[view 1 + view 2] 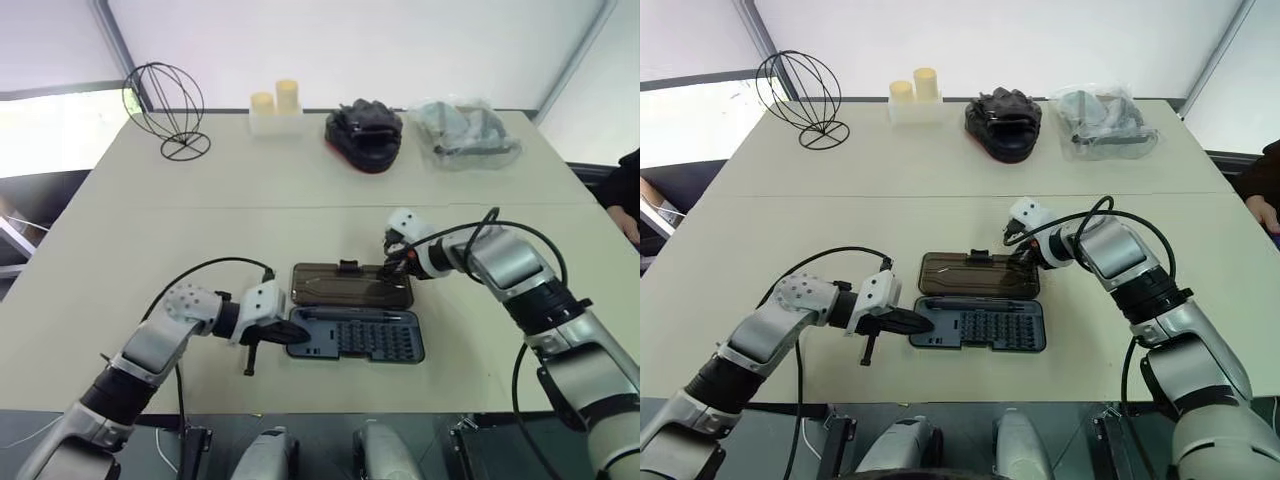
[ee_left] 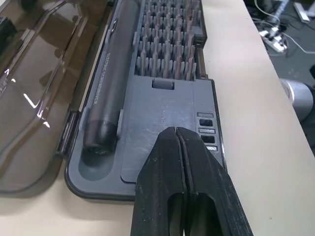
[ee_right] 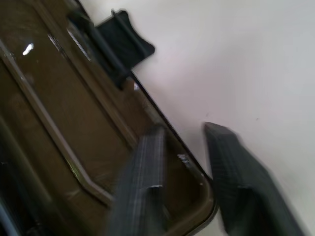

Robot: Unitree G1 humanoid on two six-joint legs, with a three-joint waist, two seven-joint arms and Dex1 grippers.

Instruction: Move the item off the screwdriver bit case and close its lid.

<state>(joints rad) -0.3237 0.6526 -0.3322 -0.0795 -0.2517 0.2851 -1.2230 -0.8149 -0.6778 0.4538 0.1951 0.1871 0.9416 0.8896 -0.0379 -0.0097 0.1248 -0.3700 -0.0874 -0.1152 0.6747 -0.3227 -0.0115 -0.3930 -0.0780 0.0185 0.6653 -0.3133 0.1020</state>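
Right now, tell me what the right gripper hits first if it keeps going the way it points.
Most likely the lid: the right gripper points down at its far corner, fingers straddling the rim. Depth is unclear; the outer finger may meet the table instead.

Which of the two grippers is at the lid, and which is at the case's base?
The right gripper is at the lid, its fingers straddling the lid's corner edge. The left gripper, shut, presses on the base near its end.

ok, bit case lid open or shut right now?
Open. The lid lies flat on the table behind the case, hinged back, with the rows of bits uncovered.
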